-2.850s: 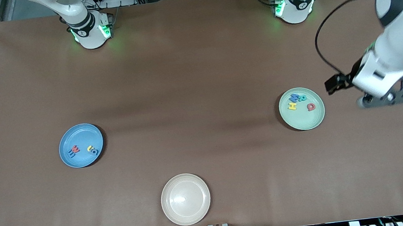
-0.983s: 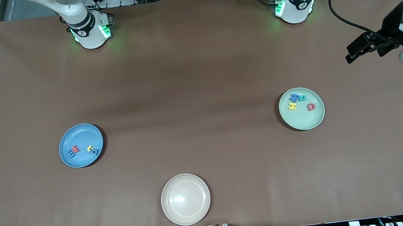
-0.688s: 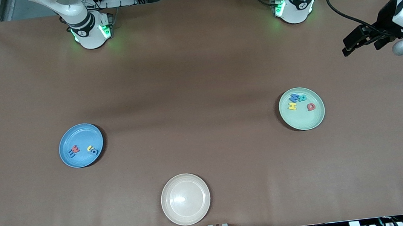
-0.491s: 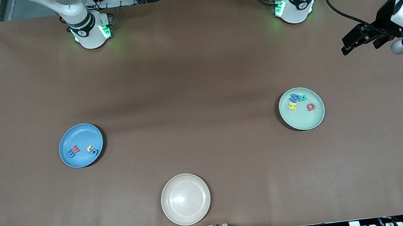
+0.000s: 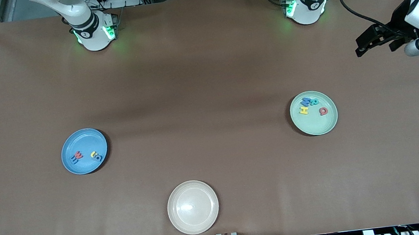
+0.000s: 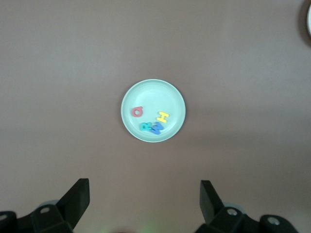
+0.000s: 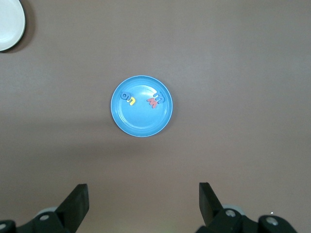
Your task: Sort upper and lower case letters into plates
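We are holding our left gripper (image 6: 144, 201) high over the table (image 5: 204, 74) at the left arm's end, jaws spread wide and gripping nothing. Our right gripper (image 7: 143, 203) is hanging the same way at the right arm's end, fingers apart and empty. The mint green plate (image 5: 324, 124) is carrying four letters (image 5: 310, 106): blue, teal, yellow, red. The blue plate (image 5: 82, 142) is carrying four more (image 5: 85, 156). The cream-white plate (image 5: 193, 207) is lying nearest the front camera, between them.
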